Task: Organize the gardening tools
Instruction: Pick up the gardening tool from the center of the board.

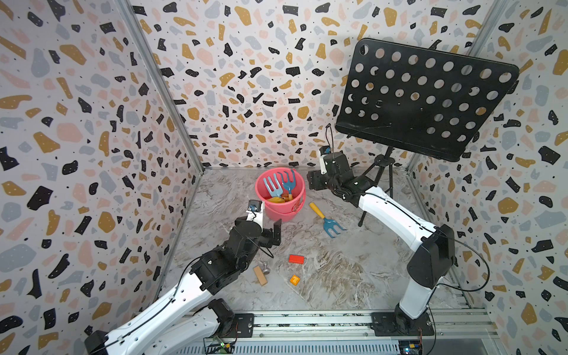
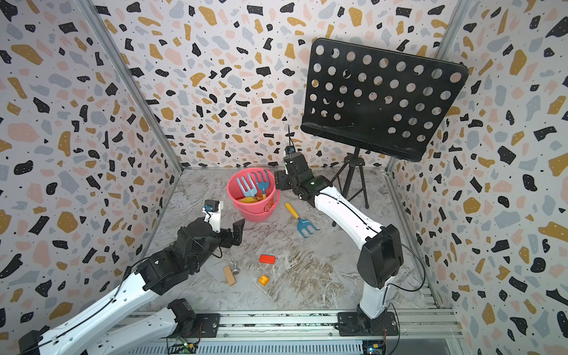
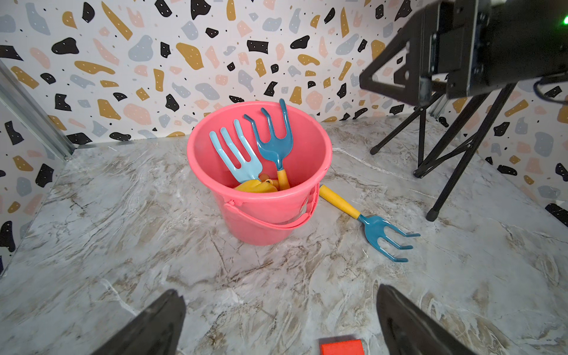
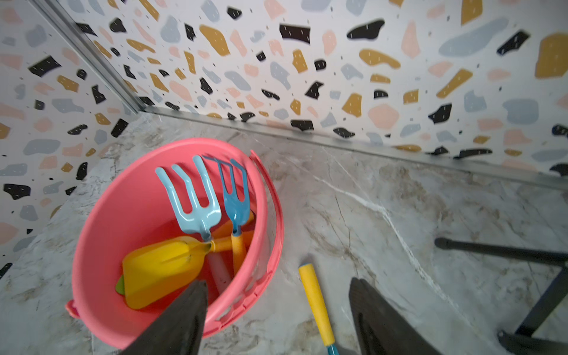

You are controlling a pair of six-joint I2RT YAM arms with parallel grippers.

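Your left gripper (image 3: pixel 278 290) and right gripper (image 4: pixel 278 281) both gape empty. Lower the right onto the rake (image 1: pixel 326 219) beside the bucket (image 3: pixel 261 194), pinch its yellow handle midway, and clear the rim.

top views: overhead, looking down — whole scene | wrists: low, close — share bucket (image 3: pixel 252 233)

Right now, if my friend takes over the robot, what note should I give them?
Left pincer: open, empty, hovering in front of the pink plastic bucket.
Right pincer: open, empty, up by the bucket's rim.
Done: light-blue plastic fork, one dark blue plastic rake and yellow plastic scoop are in the bucket. A green sliver under the scoop is probably the trowel.
Left to do: the second dark blue rake, with a yellow handle, lies on the marble floor beside the bucket. Put it in.
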